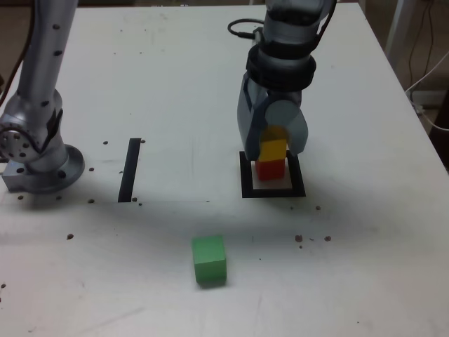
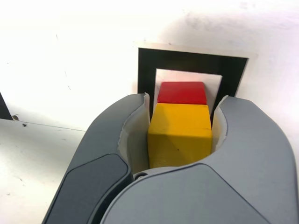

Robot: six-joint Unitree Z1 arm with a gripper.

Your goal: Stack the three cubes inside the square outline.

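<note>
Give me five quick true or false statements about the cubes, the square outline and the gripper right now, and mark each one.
1. The small matte red cube sits inside the thick black square outline. True.
2. The matte yellow cube lies alone on the white table. False: it is between the jaws of the grey gripper, directly above the red cube.
3. The matte green cube is on the stack. False: it rests on the table, nearer the camera in the exterior view, apart from the outline.
4. The straight black tape strip lies to the exterior view's left of the outline. True.
5. The gripper is empty. False: it is shut on the yellow cube.
</note>
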